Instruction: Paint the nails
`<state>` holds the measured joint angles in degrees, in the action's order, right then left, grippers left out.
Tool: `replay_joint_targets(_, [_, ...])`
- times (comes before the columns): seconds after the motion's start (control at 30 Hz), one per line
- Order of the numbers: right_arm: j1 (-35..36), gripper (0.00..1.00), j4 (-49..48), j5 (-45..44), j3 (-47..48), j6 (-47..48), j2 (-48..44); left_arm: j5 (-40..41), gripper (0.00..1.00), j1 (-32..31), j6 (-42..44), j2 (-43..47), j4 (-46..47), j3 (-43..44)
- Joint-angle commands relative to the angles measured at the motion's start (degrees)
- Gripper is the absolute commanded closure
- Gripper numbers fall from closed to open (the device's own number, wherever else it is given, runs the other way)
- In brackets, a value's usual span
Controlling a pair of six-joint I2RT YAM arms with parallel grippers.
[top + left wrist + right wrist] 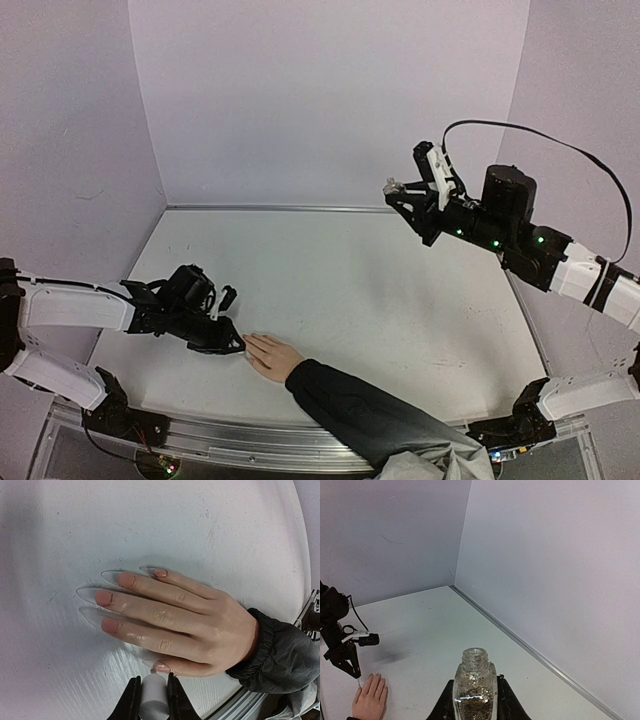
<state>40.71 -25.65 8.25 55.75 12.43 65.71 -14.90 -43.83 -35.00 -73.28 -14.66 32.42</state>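
A light-skinned hand point(272, 356) in a dark sleeve lies flat, palm down, on the white table, fingers pointing left. Its nails point(103, 598) are pinkish with long clear tips. My left gripper point(151, 686) is shut on a white cylindrical brush cap point(152, 696). The cap's end points at the nail of the nearest digit point(161, 667) and the brush seems to touch it. From above, the left gripper point(228, 342) sits right at the fingertips. My right gripper point(476, 692) is shut on a clear glass bottle point(476, 685) of gold glitter polish, neck uncapped, held upright high over the back right point(405, 192).
The white table point(360, 280) is walled by pale panels behind and at both sides. A metal rail point(250, 432) runs along its near edge. The dark sleeve point(370, 415) crosses that edge between the two arm bases.
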Motion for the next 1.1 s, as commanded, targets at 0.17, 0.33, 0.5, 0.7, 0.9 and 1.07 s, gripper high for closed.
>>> replay_joint_targets(0.17, [0.29,1.00,-3.77,-0.08,0.28,0.49,0.20,-1.48,1.00,-0.33,0.24,-1.10,2.70,1.24])
replay_joint_targets(0.33, [0.34,1.00,-3.78,-0.06,0.07,0.42,0.36,-1.75,1.00,-0.47,0.03,-1.04,3.20,0.98])
replay_joint_targets(0.5, [0.34,1.00,-3.74,0.07,0.15,0.41,0.55,-2.07,1.00,-0.74,-0.24,-0.74,3.49,0.66])
replay_joint_targets(0.7, [0.34,1.00,-3.79,0.18,0.20,0.41,0.73,-2.18,1.00,-0.81,-0.37,-0.64,3.84,0.62])
replay_joint_targets(0.9, [0.31,1.00,-3.78,0.27,0.22,0.32,0.71,-2.07,1.00,-0.82,-0.33,-0.99,4.17,0.70])
replay_joint_targets(1.07, [0.31,1.00,-3.75,0.33,0.15,0.23,0.90,-2.07,1.00,-0.81,-0.59,-1.41,4.47,0.72])
